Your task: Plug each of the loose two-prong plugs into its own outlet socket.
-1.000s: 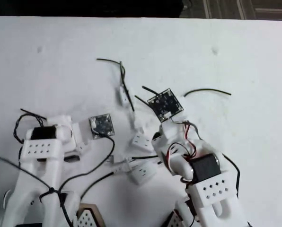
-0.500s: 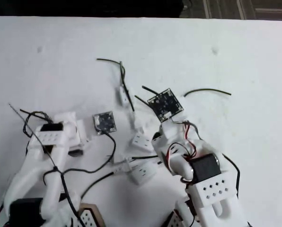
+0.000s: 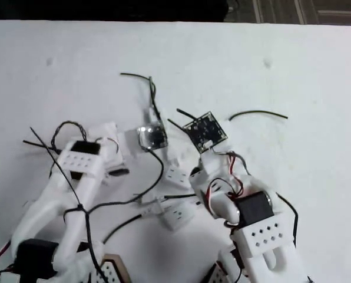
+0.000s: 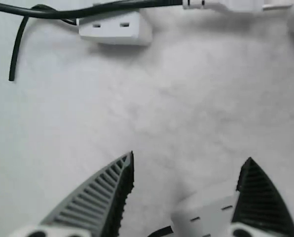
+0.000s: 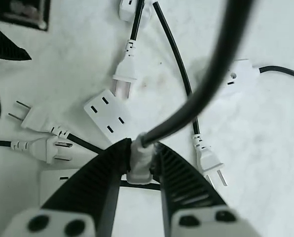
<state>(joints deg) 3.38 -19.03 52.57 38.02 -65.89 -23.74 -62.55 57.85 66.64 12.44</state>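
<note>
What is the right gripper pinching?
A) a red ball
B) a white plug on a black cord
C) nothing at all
B: in the right wrist view the right gripper is shut on a white plug, and its black cord comes up out from between the fingers.

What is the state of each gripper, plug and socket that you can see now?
Left gripper: open, empty.
Right gripper: shut on a white plug with a black cord.
Second white two-prong plug with black cord: lying loose, prongs bare.
White multi-slot outlet block: face slots empty.
White two-slot outlet socket: slots empty.
</note>
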